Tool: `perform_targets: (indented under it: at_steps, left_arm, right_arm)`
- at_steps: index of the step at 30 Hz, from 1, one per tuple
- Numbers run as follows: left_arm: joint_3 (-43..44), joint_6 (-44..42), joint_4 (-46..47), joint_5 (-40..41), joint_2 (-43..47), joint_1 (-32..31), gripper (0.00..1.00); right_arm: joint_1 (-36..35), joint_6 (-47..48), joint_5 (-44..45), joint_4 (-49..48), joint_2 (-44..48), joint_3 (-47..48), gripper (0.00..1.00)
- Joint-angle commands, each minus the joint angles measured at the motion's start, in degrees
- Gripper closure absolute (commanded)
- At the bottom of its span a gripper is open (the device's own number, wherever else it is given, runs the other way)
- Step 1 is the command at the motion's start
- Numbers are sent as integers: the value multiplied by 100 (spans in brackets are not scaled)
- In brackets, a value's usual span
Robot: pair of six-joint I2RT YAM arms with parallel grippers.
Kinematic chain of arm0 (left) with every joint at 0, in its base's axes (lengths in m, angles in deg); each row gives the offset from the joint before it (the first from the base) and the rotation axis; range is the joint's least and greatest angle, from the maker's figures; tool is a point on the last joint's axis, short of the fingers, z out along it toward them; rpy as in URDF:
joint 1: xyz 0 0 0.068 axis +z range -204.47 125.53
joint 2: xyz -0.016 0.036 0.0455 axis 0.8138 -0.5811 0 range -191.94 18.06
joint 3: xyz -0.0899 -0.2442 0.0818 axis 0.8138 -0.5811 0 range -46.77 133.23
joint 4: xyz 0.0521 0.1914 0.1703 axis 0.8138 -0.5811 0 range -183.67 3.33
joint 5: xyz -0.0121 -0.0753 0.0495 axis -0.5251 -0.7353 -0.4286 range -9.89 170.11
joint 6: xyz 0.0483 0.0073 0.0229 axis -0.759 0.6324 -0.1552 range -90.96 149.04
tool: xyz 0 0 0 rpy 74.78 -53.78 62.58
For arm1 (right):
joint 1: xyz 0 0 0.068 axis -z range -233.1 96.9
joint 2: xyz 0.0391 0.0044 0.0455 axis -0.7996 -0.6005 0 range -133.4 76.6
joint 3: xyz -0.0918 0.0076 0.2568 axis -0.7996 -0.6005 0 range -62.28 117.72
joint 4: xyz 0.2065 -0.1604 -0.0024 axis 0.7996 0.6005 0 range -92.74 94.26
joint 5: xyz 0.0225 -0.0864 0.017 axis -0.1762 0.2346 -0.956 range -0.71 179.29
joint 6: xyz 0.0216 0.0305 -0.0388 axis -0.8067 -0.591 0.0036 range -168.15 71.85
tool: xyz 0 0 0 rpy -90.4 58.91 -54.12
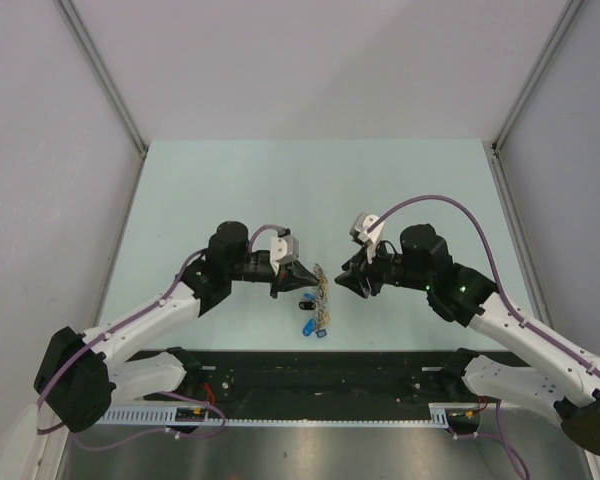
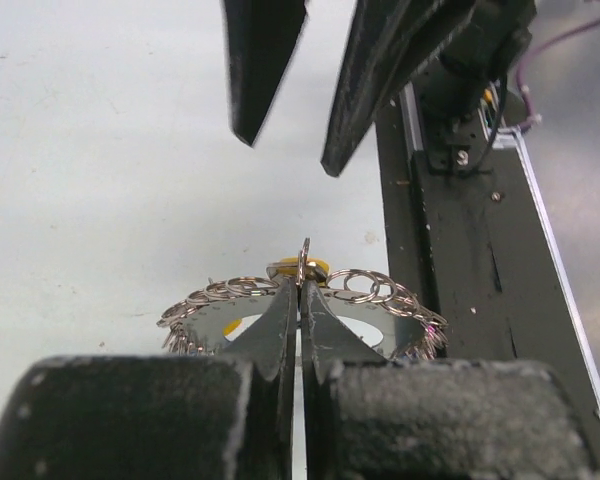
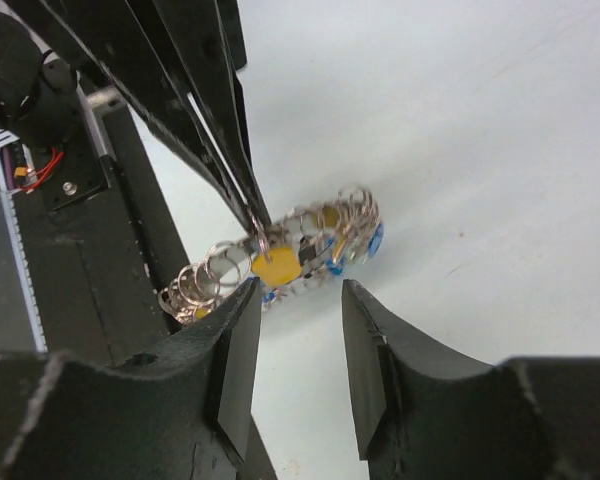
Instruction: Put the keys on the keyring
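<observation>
The keyring is a grey metal disc edged with small linked rings, held edge-up above the table between both grippers. My left gripper is shut on a small ring at its rim, next to a yellow key head. My right gripper is open and empty, just right of the ring, and its fingers show in the left wrist view. In the right wrist view the keyring with a yellow key head and blue heads sits just beyond my open gripper. Blue-headed keys show below the ring; I cannot tell whether they hang or lie.
The pale green table has grey walls at the left, right and back. A black rail with the arm bases runs along the near edge, also in the left wrist view.
</observation>
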Motion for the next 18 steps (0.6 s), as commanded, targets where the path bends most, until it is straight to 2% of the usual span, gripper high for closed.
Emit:
perform_targets:
  at_steps: [1, 8, 11, 18]
  left_arm:
    - [-134, 929, 1018, 340, 404, -28, 100]
    - [-424, 1221, 1494, 253, 502, -28, 100]
    - [-424, 1220, 1634, 131, 396, -28, 100]
    - [-459, 1396, 1758, -28, 370, -28, 100]
  right_arm:
    - [386, -446, -1095, -1152, 289, -617, 58]
    - [510, -499, -1499, -1960, 359, -1136, 60]
    - [519, -377, -1579, -1953, 298, -1163, 67]
    - [572, -262, -1737, -2234, 219, -1189, 71]
